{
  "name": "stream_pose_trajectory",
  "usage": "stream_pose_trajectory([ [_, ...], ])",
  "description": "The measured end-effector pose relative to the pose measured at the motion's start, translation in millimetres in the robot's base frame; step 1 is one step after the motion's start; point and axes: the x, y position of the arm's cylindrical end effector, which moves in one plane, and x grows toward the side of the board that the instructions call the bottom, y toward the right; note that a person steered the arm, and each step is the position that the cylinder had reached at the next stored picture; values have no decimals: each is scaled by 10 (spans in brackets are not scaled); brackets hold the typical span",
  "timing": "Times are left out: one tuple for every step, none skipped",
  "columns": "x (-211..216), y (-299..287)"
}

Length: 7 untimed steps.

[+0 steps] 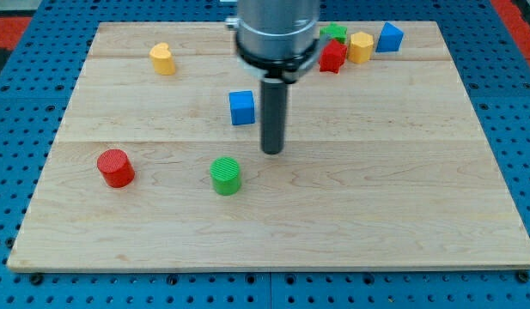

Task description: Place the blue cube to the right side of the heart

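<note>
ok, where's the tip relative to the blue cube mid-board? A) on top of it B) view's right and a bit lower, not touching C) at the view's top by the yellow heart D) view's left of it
B: my tip sits to the view's right of the blue cube and slightly lower, with bare board between them.

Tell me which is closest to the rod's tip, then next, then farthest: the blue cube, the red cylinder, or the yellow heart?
From my tip:
1. Blue cube, just to the view's upper left of it.
2. Yellow heart, near the view's top left.
3. Red cylinder, far off at the view's left.
</note>
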Motion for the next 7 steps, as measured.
stream_pose_trajectory([
  [-161,-552],
  [-510,-784],
  [-660,-595],
  [47,-636],
  [-333,-149],
  [-1019,-725],
  [-1364,-518],
])
